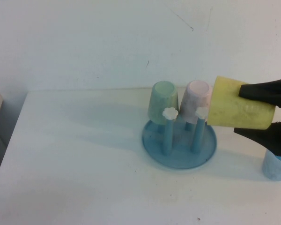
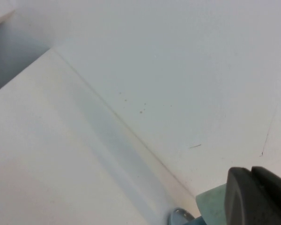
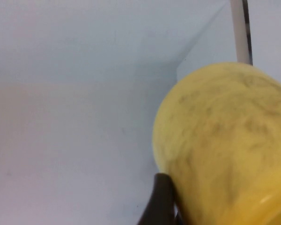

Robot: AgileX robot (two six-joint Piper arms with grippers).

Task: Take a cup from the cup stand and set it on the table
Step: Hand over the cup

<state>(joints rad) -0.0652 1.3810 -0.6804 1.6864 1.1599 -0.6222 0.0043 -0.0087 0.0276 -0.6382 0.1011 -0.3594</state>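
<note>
My right gripper (image 1: 239, 111) is wide open around the yellow cup (image 1: 225, 105), holding it tipped on its side in the air just right of the cup stand (image 1: 178, 157), clear of the pegs. In the right wrist view the cup (image 3: 225, 140) fills most of the right half of the frame, with one dark finger (image 3: 161, 201) against it. The blue stand sits on the white table (image 1: 75, 164); two front pegs with white knobs (image 1: 170, 113) stand bare. My left gripper (image 2: 253, 197) shows only in the left wrist view, empty, its fingers together.
A pale green cup (image 1: 162, 101) and a pink cup (image 1: 197, 98) hang upside down on the stand's rear pegs. A light blue cup (image 1: 276, 166) stands on the table under my right gripper. The green cup (image 2: 213, 206) also shows behind my left fingers.
</note>
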